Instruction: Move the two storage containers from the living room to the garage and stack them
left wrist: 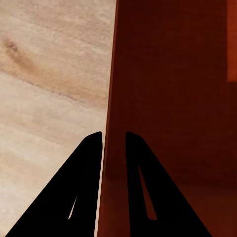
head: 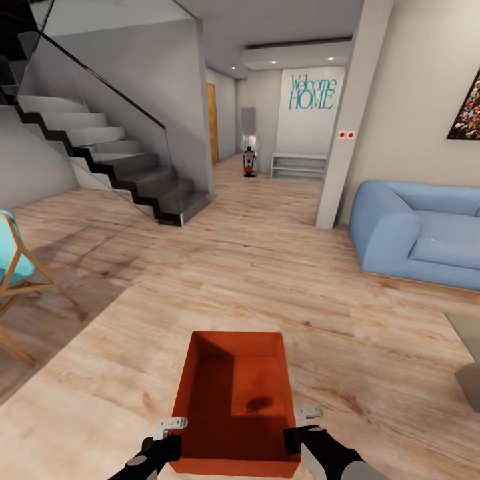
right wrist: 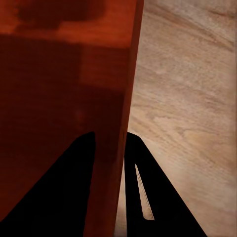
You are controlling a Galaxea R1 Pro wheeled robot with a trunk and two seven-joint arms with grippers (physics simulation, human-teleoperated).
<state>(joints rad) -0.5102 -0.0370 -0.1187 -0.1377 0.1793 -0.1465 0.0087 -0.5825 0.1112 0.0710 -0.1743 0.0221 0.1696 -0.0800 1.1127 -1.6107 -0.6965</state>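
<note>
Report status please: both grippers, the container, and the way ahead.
Left gripper shut on storage container left wall, right gripper shut on its right wall. Container carried over wood floor. Hallway ahead open; stairs left, blue sofa right.

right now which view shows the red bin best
The head view: the storage container shows whole there, open top up, over the wood floor, with the left claw and right claw on its side walls. Each wrist view shows just one wall edge-on between that claw's fingers.

"Welcome HOME" in teal lettering (script, then capitals) on the far white wall [head: 312, 113]
</note>
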